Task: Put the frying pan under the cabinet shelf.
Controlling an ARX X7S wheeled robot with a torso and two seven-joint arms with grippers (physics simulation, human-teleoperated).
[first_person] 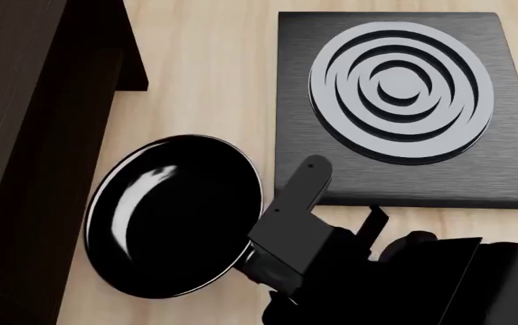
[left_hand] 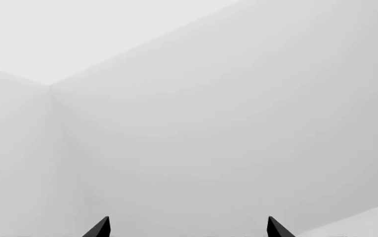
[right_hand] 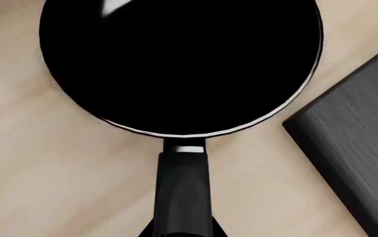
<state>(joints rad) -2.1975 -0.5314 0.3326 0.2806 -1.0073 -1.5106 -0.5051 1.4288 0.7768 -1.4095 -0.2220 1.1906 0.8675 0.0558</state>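
Glossy black frying pan (first_person: 173,217), dark wood-grain cabinet shelf (first_person: 24,122), brushed matt black square plate (first_person: 502,162), pale wooden tabletop (first_person: 204,74)

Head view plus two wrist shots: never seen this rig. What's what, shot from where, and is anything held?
It is a simulated two-armed robot. The head view looks down from its head onto a wooden table. The frying pan is held above it; on it are a black square plate with grey rings, and at the left the dark cabinet shelf.

The right wrist view comes from the camera near the right gripper. It looks along the pan's handle, which runs between the fingers, so the gripper seems shut on it. In the head view the pan is beside the shelf, not yet under it.

The left wrist view shows only the left gripper, fingertips apart and empty, facing blank white walls.
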